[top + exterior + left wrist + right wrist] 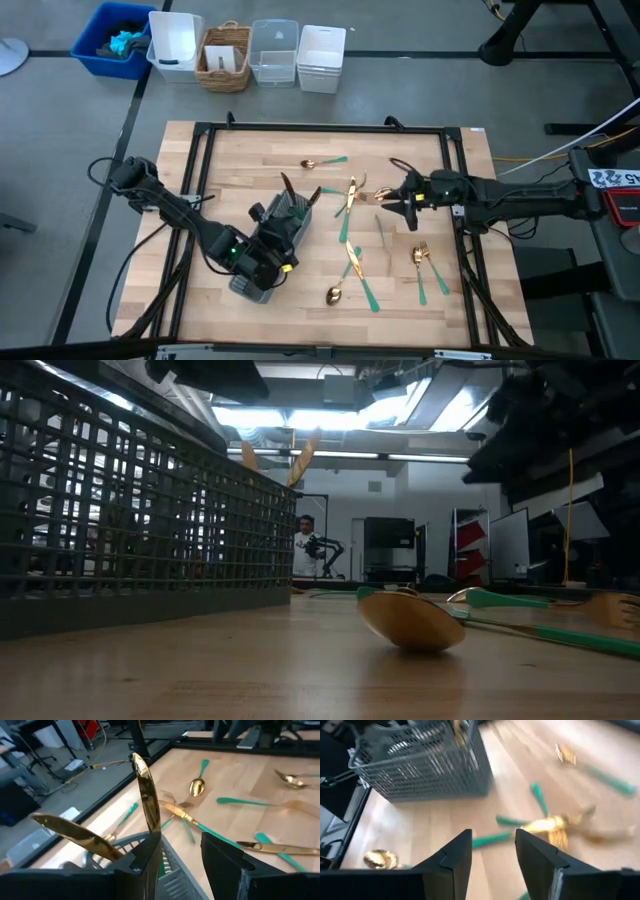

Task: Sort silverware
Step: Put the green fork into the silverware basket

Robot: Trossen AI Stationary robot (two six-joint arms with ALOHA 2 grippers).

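Looking down on the table, I count the silverware still scattered across the wooden top to the right of the grey mesh caddy: a spoon near the front edge, a fork toward the right, a crossed pair by my right gripper, and one spoon lying apart at the back. A few pieces already stand in the caddy, gold heads up, as my left wrist camera shows with a knife rising beside my left gripper.

My left gripper hovers over the caddy with its fingers parted and nothing between them. My right gripper hangs over the crossed pieces, fingers partly open and empty.

I judge these pieces light, thin and stiff, so they will not bend, but the polished gold heads look slippery and lie nearly flat against the wood. The slim green handles should give my pads a better bite than the heads. I would pinch across a handle near its middle, so the piece hangs balanced, and choose one lying free before the crossed ones, which could drag a neighbour along
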